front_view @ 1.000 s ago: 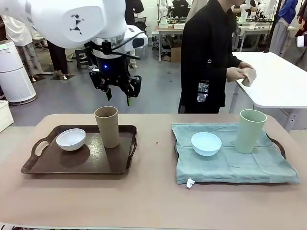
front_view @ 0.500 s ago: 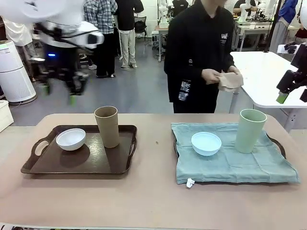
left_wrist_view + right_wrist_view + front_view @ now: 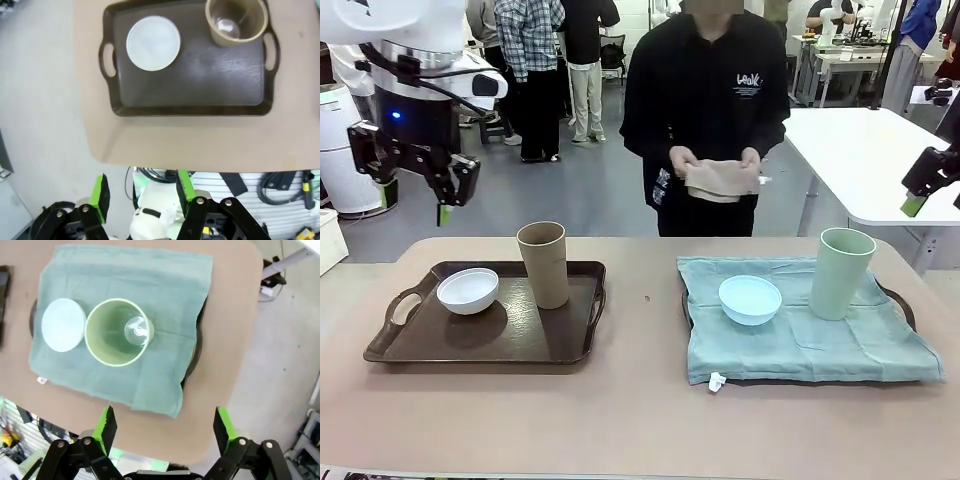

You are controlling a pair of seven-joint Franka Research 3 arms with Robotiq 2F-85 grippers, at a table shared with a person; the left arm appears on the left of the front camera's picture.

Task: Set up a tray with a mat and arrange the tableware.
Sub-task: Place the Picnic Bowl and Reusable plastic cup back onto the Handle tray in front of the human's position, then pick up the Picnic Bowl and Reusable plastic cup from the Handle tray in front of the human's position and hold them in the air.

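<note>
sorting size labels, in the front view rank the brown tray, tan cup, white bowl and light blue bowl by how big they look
1. brown tray
2. tan cup
3. white bowl and light blue bowl: about alike, so no ranking between them

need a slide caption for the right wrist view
Open right claw above a pale green cup and light blue bowl on a green mat covering a tray.

A smooth grey floor runs back from the tan-topped work table through an open, evenly lit workroom. A white table stands to the right, and a white cylindrical appliance is at the left edge. Farther back are more white benches and several standing people.
</note>
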